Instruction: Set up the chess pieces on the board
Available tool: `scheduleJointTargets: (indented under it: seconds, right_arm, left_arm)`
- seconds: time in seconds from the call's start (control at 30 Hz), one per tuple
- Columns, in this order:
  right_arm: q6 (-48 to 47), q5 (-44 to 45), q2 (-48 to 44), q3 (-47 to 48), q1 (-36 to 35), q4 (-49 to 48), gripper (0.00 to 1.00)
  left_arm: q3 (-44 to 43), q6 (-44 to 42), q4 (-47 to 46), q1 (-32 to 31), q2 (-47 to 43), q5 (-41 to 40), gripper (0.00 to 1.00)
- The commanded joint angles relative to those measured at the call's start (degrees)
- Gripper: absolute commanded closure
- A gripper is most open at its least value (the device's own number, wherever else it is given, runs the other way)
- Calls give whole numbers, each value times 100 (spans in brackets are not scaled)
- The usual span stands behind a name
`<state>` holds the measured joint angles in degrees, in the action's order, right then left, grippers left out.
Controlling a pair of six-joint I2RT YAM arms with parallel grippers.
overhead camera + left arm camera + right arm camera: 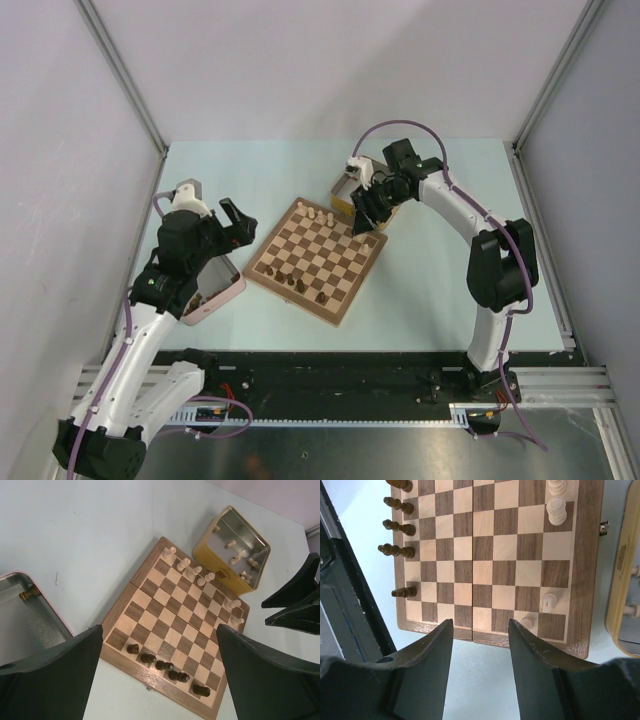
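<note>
The board (316,260) lies tilted in the middle of the table. Several dark chess pieces (165,666) stand along its near edge. Several pale chess pieces (192,571) line its far edge, and a few more are on the right side (556,510). My left gripper (159,630) hangs wide open to the left of the board, with nothing between its fingers (55,675). My right gripper (480,622) is open and empty above the board's edge (485,636), beside the yellow tin (625,580). From above, the left gripper (237,222) and the right gripper (363,213) flank the board.
The yellow tin (232,550) behind the board holds several loose pale pieces. A pink tin (215,290) lies left of the board under my left arm. Some dark pieces lie in it. Frame rails run along both table sides.
</note>
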<state>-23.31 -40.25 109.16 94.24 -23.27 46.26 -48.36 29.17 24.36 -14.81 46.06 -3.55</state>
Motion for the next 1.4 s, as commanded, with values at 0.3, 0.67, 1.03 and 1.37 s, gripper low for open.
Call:
scheduleJointTargets:
  seconds: [0.3,0.67,1.03,1.37]
  right_arm:
    - [266,-246,-273,262,68,-249,48]
    - [327,-282,-194,341,103,-267,48]
    - [380,-246,-80,499,173,-267,48]
    - [485,-45,122,789,375,-276,49]
  left_arm:
    - [46,159,-274,75,-54,241,0]
    - [63,168,-318,83,-27,276,0]
    - [19,142,-370,101,61,302,0]
    - [-7,89,-423,119,149,302,0]
